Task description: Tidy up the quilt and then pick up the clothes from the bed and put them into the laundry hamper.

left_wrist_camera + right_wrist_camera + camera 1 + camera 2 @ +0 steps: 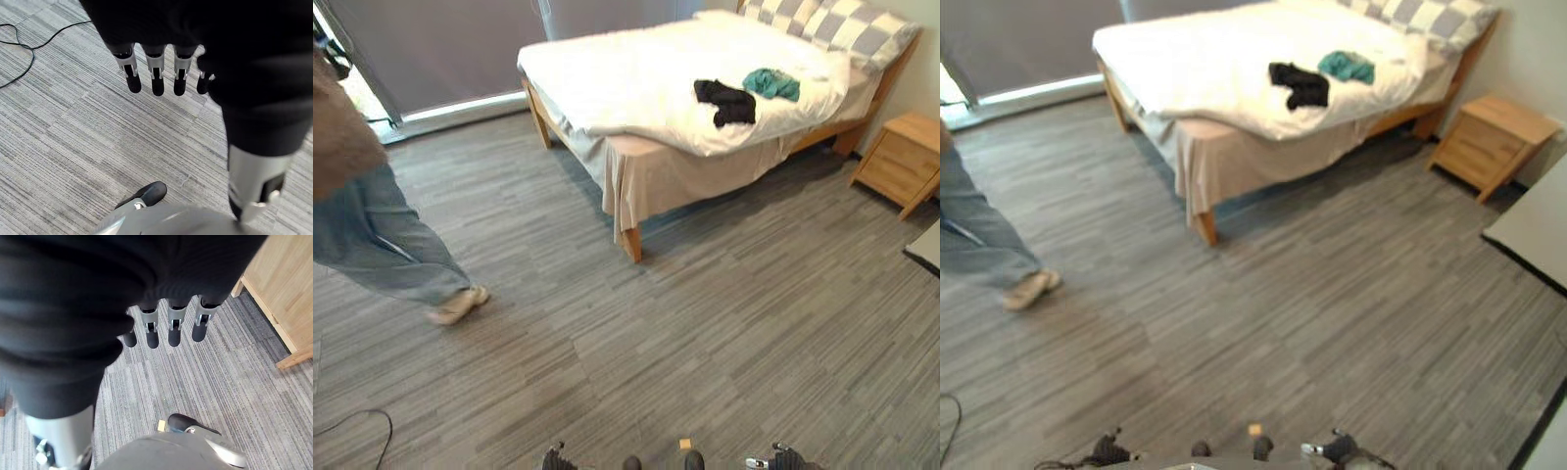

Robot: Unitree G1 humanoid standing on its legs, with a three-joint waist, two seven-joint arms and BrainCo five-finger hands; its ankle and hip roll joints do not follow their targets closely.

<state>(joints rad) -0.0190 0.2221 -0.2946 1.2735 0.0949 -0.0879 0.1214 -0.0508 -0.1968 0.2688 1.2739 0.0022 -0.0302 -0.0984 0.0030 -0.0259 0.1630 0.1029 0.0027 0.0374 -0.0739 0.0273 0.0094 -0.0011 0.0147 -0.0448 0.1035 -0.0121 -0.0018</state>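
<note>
Hands hang nearest, over bare grey floor: the left hand [161, 73] and the right hand [166, 328] both have fingers straight and relaxed, holding nothing. Farther off, a person [382, 235] walks at the robot's left. Beyond, well apart from the robot, stands the bed [636, 176], its white quilt [636, 78] rumpled and overhanging the near edge. 2 garments lie on it, black clothes [726, 101] and teal clothes [771, 84]. By my judgement, nothing is done yet.
</note>
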